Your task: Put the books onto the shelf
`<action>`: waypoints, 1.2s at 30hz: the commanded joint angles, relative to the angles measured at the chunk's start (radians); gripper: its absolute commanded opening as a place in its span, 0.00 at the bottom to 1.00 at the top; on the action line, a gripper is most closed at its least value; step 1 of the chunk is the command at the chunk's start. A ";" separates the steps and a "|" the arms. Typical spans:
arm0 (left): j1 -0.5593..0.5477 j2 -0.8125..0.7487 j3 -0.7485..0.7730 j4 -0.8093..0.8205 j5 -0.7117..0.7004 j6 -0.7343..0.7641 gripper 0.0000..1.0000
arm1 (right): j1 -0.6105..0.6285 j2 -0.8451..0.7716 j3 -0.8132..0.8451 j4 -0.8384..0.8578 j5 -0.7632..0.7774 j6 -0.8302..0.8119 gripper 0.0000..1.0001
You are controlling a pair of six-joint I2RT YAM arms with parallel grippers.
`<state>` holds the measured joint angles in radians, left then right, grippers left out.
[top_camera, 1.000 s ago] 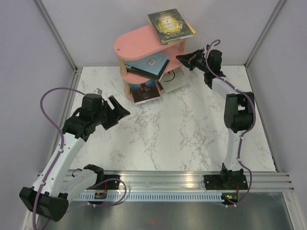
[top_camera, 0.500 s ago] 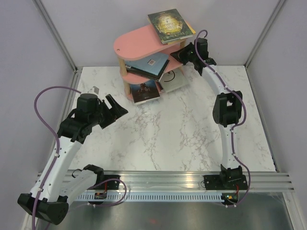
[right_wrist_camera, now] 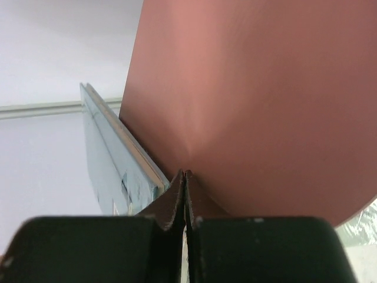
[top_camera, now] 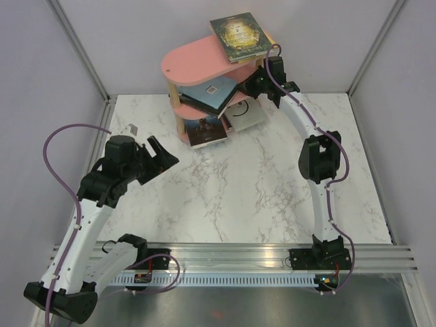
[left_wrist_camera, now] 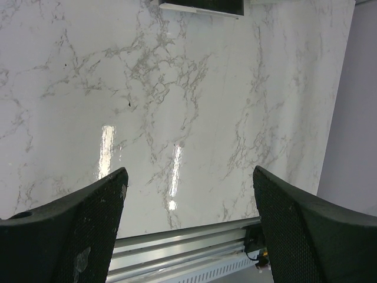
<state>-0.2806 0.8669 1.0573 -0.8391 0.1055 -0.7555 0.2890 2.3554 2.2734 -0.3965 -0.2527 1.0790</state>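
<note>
Shelf [top_camera: 197, 60], right gripper [top_camera: 248, 86] nearer (jaws together)

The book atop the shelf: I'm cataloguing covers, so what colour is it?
Dark green book with gold artwork, best seen in the top external view.

My left arm [top_camera: 80, 216] bows out to the left, and my left gripper [top_camera: 165, 154] points right with its jaws spread wide. My right arm [top_camera: 321, 204] stretches far ahead, my right gripper [top_camera: 249, 84] pinched fully closed.
</note>
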 commanded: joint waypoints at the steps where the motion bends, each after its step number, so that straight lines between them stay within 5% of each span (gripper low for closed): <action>1: 0.009 -0.017 0.030 -0.012 -0.003 0.056 0.89 | 0.053 -0.047 -0.080 -0.122 -0.011 -0.027 0.00; 16: 0.012 -0.037 0.012 -0.012 0.023 0.067 0.89 | 0.114 -0.298 -0.459 0.016 -0.062 -0.005 0.00; 25: 0.015 -0.051 0.026 -0.025 -0.035 0.093 0.93 | 0.064 -0.593 -0.664 0.016 0.013 -0.240 0.02; 27: 0.015 -0.046 0.029 -0.025 -0.052 0.099 0.95 | 0.064 -0.701 -0.731 0.022 0.006 -0.299 0.12; 30: 0.015 -0.023 0.038 -0.008 -0.082 0.114 0.99 | 0.064 -0.849 -0.843 0.036 -0.036 -0.389 0.60; 31: 0.017 -0.016 0.036 0.020 -0.096 0.128 1.00 | 0.064 -0.884 -0.871 0.036 -0.037 -0.407 0.86; 32: 0.017 0.012 0.033 0.031 -0.102 0.140 1.00 | 0.064 -0.942 -0.924 0.035 -0.037 -0.409 0.97; 36: 0.015 0.064 -0.012 0.133 -0.262 0.252 1.00 | 0.064 -1.071 -1.084 0.076 0.013 -0.409 0.98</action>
<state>-0.2703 0.9016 1.0588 -0.8303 -0.0223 -0.6369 0.3527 1.3193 1.2999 -0.3359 -0.2695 0.7261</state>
